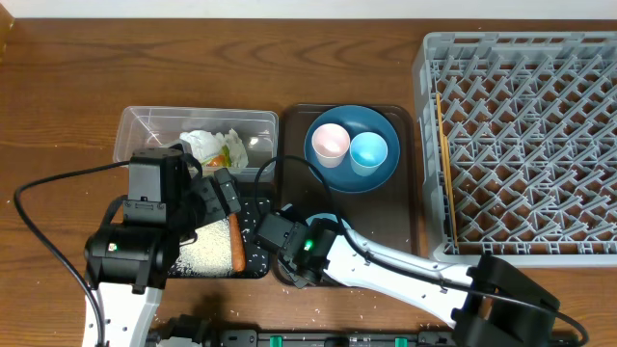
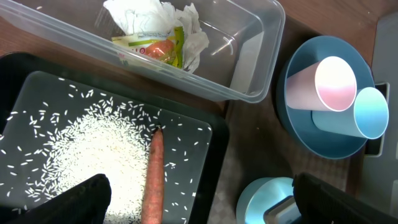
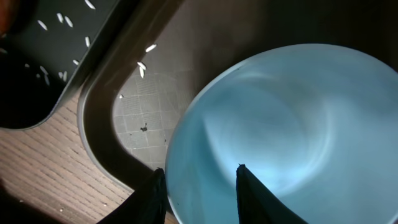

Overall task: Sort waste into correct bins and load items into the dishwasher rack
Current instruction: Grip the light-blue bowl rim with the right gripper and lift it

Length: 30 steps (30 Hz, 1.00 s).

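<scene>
Straddling the near rim of the round light-blue bowl [image 3: 267, 124], the right gripper [image 3: 199, 169] had one finger outside the wall and one inside. Its claw was narrow but showed a clear gap, and it gripped nothing. The bowl sat at the near end of the large brown serving tray [image 1: 410, 193]. To take it well, the fingers probably needed to sink a little deeper so the pads met the wall below the lip. They should then close squarely and lift straight up before any swing toward the rack, because a shallow pinch on a smooth curved rim could slip. Beside it, the left gripper [image 2: 202, 183] hung wide and empty over the shallow black rectangular tray [image 2: 214, 134], where loose white rice grains [image 2: 93, 149] lay around a long orange carrot. Beyond that, the clear rectangular plastic tub [image 2: 261, 62] held crumpled white paper with a green-yellow wrapper [image 2: 155, 37]. On the large round blue plate [image 1: 386, 125] stood a small pink cup [image 1: 331, 145] and a small light-blue cup [image 1: 368, 152]. Farthest to the right, two thin wooden chopsticks [image 1: 444, 164] lay along the left side of the large square grey plastic rack [image 1: 521, 145].
</scene>
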Tool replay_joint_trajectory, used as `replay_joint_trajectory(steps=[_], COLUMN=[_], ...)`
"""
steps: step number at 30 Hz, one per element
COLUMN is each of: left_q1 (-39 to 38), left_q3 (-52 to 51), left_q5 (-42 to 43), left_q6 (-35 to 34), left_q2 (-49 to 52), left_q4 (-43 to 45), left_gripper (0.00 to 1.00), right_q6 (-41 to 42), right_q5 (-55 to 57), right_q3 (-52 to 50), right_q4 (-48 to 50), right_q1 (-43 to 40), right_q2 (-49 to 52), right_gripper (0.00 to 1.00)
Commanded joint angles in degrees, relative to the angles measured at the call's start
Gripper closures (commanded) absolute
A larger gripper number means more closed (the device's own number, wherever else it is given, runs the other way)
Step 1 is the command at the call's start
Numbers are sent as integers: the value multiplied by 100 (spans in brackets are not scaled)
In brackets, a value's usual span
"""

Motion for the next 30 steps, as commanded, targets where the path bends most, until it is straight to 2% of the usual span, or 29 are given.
replay_joint_trajectory(steps=[1, 8, 17, 30], left_q1=[37, 37, 37, 37], left_q3=[90, 90, 87, 90], left_q5=[31, 31, 31, 31], left_q6=[48, 50, 48, 48], left_q2=[0, 0, 0, 0], left_q4=[2, 2, 2, 2], left_gripper=[4, 4, 4, 4], right_q6=[42, 149, 382, 426], right_q5=[114, -101, -337, -170], right_q3=[37, 37, 37, -46], right_q4=[11, 11, -79, -240], right_q1=[31, 35, 35, -26], right_q2=[46, 48, 48, 52], right_gripper=[66, 67, 75, 75])
